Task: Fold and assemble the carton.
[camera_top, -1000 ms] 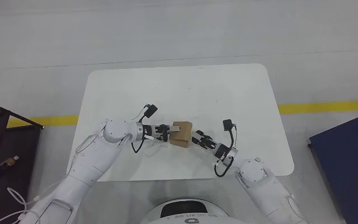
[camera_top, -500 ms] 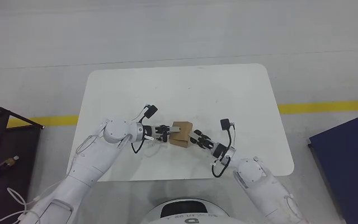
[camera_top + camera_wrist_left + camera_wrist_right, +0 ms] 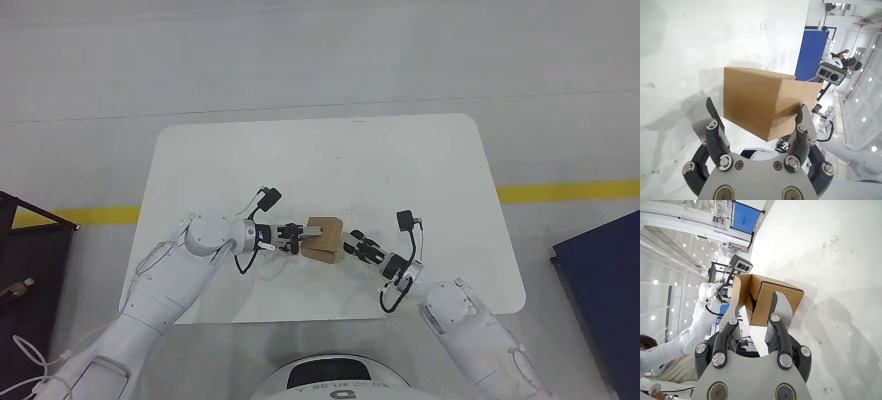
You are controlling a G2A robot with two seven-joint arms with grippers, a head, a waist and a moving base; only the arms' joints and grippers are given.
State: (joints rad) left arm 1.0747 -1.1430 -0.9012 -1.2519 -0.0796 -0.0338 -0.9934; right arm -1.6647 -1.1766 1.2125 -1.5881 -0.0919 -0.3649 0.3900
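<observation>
Your brown cardboard carton (image 3: pixel 325 240) sits on the white counter (image 3: pixel 400 170), about midway across it and toward the robot's edge, directly between the two grippers. In the left wrist view the carton (image 3: pixel 751 102) shows a plain closed side and a flap standing out at its far end; in the right wrist view the carton (image 3: pixel 776 298) shows its end, where the flaps meet unevenly and leave a dark split between them. Your left gripper (image 3: pixel 295 237) is at the carton's left end with its jaws spread wide (image 3: pixel 756 104): one finger touches the flap's edge, the other stands apart from the carton, down by the counter. Your right gripper (image 3: pixel 352 245) is at the opposite end, its jaws at a narrower gap (image 3: pixel 754 297) and straddling the split flaps (one finger lies over the outer face, the other at the edge of the raised flap). The counter carries small dark scuff marks, and a yellow line (image 3: pixel 570 190) crosses the floor beyond it.
</observation>
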